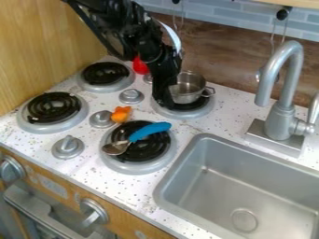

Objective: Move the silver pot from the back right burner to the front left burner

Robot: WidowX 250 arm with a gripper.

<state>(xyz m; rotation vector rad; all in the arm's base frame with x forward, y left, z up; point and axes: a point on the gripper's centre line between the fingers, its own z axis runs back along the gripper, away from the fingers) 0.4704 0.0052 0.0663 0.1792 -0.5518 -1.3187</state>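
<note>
My gripper (164, 99) hangs from the upper left over the back right burner, right beside the left side of a small metal pot (187, 87). The pot rests on that burner (198, 112), its handle pointing right. A spoon with a blue handle (149, 131) lies across the front right burner (163, 158), its metal bowl toward the left. An orange toy (121, 114) lies at that burner's back edge, near a knob. Behind the arm, a red object (141, 66) is partly hidden.
Two more burners, back left (106, 73) and front left (53, 107), have grey knobs (68, 147) near them. The sink (243, 186) lies at the lower right, below a tall faucet (283, 93). A wooden wall (44, 46) stands at the left.
</note>
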